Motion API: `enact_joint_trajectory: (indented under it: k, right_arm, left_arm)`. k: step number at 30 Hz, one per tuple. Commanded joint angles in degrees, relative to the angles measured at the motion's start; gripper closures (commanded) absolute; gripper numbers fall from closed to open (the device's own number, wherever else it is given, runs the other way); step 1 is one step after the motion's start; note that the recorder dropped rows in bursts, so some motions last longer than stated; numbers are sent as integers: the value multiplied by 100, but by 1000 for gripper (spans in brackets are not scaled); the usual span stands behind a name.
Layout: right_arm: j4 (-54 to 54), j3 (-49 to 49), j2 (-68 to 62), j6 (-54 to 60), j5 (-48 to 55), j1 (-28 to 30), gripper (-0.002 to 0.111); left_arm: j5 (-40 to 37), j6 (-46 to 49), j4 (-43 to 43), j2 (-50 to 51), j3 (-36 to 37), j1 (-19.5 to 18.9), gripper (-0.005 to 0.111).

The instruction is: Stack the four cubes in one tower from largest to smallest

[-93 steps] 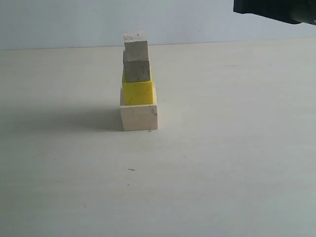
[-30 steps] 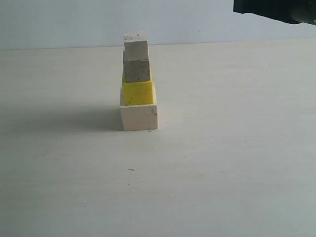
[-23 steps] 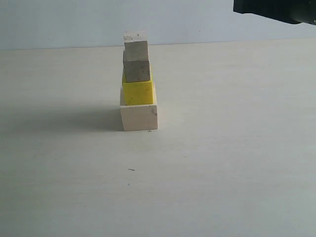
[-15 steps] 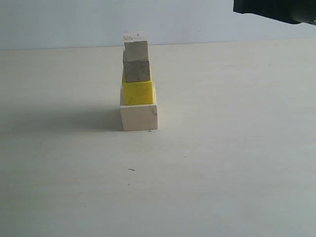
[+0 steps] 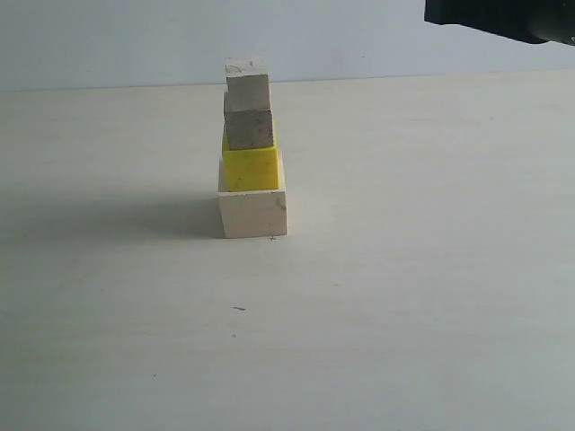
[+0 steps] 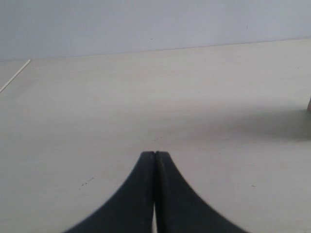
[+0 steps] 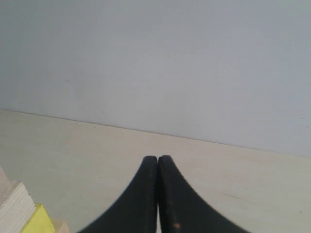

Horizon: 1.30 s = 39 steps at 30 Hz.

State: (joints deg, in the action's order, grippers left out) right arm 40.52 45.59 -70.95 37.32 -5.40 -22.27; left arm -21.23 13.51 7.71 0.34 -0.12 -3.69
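The tower stands left of centre on the table in the exterior view. Its base is the large pale wood cube (image 5: 252, 212). On that rests the yellow cube (image 5: 251, 168), then the medium wood cube (image 5: 249, 128), then the small wood cube (image 5: 247, 83) on top. No gripper touches it. My left gripper (image 6: 154, 154) is shut and empty over bare table. My right gripper (image 7: 158, 158) is shut and empty too. Beside it a pale wood cube edge (image 7: 14, 208) and a yellow cube corner (image 7: 40, 221) show at the frame's border.
A dark part of an arm (image 5: 503, 20) hangs at the upper right of the exterior view. The pale table (image 5: 404, 269) runs back to a light grey wall (image 5: 108, 40). The tower casts a shadow to its left (image 5: 108, 217).
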Motion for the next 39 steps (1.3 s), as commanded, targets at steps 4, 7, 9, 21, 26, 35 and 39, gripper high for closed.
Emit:
enact_joint_trajectory:
  k: [4,7,9,21,26,35,39]
  right_arm:
    - [-39,-22,40,84,-71,29,108]
    - [-66,-22,157,527,-69,29,108]
    - [-56,-22,437,894,249,29,108]
    - [-108,-607,2513,939,2097,2330,108]
    - [-249,-1669,3739,938,1899,2795,108]
    - [-262,-2800,4816,723,1509,2661,108]
    - [-328,-3283,5083,673,1103,2593,108]
  left_arm:
    - [-6,-28,7,-34,12,37,107]
    - [-6,-28,7,-34,12,37,107]
    - [-6,-28,7,-34,12,37,107]
    - [-6,-28,7,-34,12,37,107]
    - [-6,-28,7,-34,12,37,107]
    - [-6,-28,7,-34,12,37,107]
    - [-6,-28,7,-34,12,37,107]
